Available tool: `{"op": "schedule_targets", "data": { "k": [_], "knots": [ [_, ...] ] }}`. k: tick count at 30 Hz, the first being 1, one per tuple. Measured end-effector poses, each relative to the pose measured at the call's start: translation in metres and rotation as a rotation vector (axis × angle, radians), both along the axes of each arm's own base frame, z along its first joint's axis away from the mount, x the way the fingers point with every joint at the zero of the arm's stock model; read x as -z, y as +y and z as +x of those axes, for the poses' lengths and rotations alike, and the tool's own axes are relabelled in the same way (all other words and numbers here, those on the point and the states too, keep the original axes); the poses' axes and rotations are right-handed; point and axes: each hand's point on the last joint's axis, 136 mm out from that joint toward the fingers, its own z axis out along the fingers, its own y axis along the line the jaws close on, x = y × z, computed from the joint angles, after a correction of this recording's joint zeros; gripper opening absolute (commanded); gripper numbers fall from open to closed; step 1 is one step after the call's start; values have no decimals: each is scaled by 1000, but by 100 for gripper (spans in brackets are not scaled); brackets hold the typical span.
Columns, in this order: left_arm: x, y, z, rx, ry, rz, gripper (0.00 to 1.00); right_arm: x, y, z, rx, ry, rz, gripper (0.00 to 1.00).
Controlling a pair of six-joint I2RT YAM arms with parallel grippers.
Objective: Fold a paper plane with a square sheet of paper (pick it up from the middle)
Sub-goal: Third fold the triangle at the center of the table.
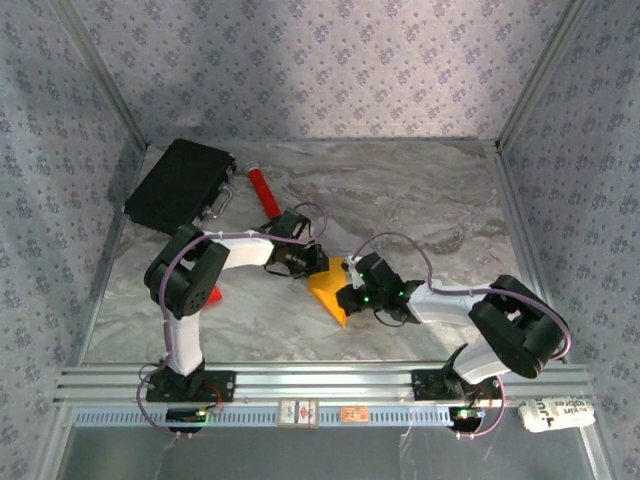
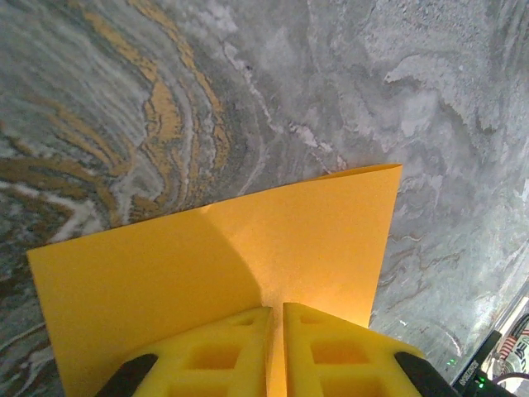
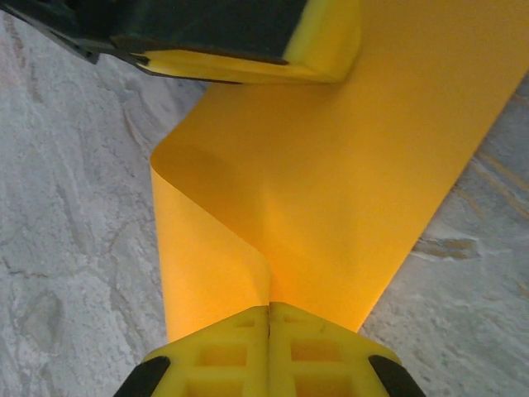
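Judging by its look, the sheet of paper is very light, thin and limp. It will bow, curl and crease under any uneven pull, and it could slide out from smooth pads. The safest hold seems to be a flat pinch on an edge or along a fold line, with the two holds kept apart so the sheet is taut between them.

From the top view, the orange-yellow sheet sits well to the near right of the black case, over the middle of the marbled worktop. The left gripper meets its edge on the case side and the right gripper meets the edge away from the case. Whether the lower tip rests on the worktop cannot be told.

In the left wrist view, the two yellow fingers are nearly shut, with a narrow gap between them. They sit at one edge of the sheet, which spreads out flat beyond them.

In the right wrist view, that gripper's pads are pressed together, nipping the paper at its near edge. From there the sheet rises in a soft curl, one flap rolled over, and runs up to the left gripper's pad at the far edge. The bend is rounded, so it is probably not yet a set crease.
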Motion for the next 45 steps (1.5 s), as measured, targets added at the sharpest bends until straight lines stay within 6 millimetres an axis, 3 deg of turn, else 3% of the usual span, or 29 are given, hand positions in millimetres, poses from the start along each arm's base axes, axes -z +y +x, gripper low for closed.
{"op": "schedule_targets", "data": {
  "k": [7, 45],
  "knots": [
    [0, 0, 0, -1, -1, -2, 13, 6, -7, 1, 19, 17, -35, 3],
    [0, -1, 1, -5, -2, -7, 13, 9, -4, 6, 24, 35, -58, 3]
  ]
}}
